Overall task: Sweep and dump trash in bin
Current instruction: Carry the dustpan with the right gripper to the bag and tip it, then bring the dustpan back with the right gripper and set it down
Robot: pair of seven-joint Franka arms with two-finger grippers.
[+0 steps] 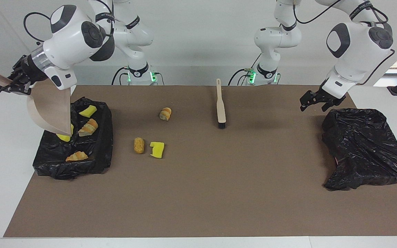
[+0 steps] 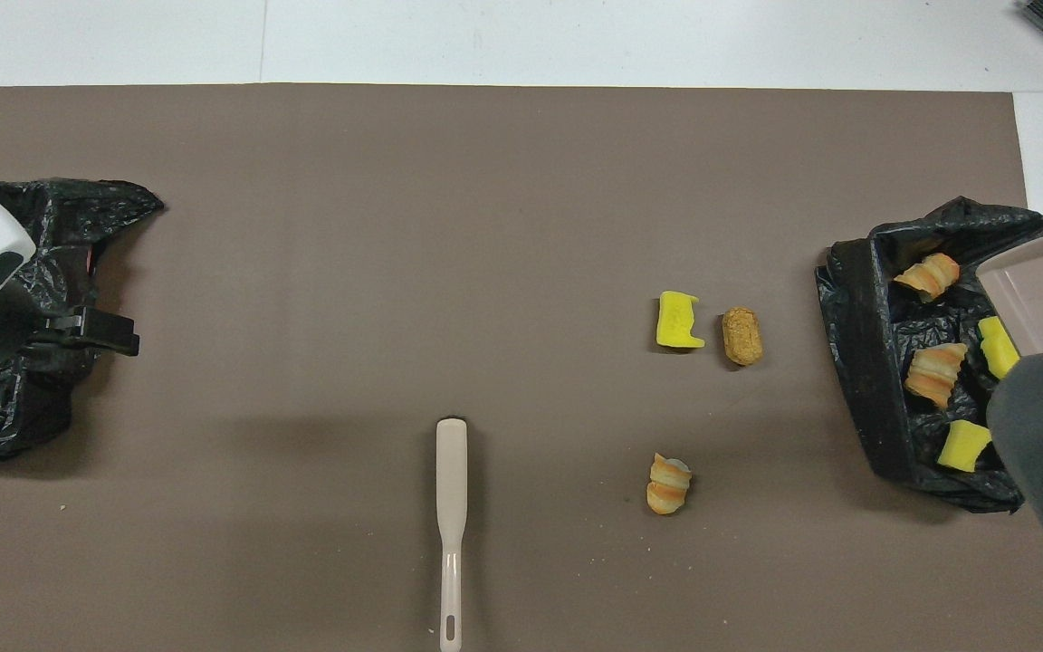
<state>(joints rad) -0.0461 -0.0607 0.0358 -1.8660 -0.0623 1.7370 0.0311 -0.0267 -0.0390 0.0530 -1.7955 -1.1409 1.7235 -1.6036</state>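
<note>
The right tool (image 1: 10,86) pinches the dustpan (image 1: 50,112) handle, tipping it steeply over the bin (image 1: 97,162) — four trash pieces (image 1: 88,126) lie in it just below the pan's lip. Three more (image 1: 157,149) rest on the tabletop (image 1: 219,193) between bin and brush (image 1: 221,105); the left tool (image 1: 314,103) hangs spread by the other black bag (image 1: 364,148).

Yellow and tan trash (image 1: 156,149), beige dustpan (image 1: 50,112), black bin (image 1: 97,162).
</note>
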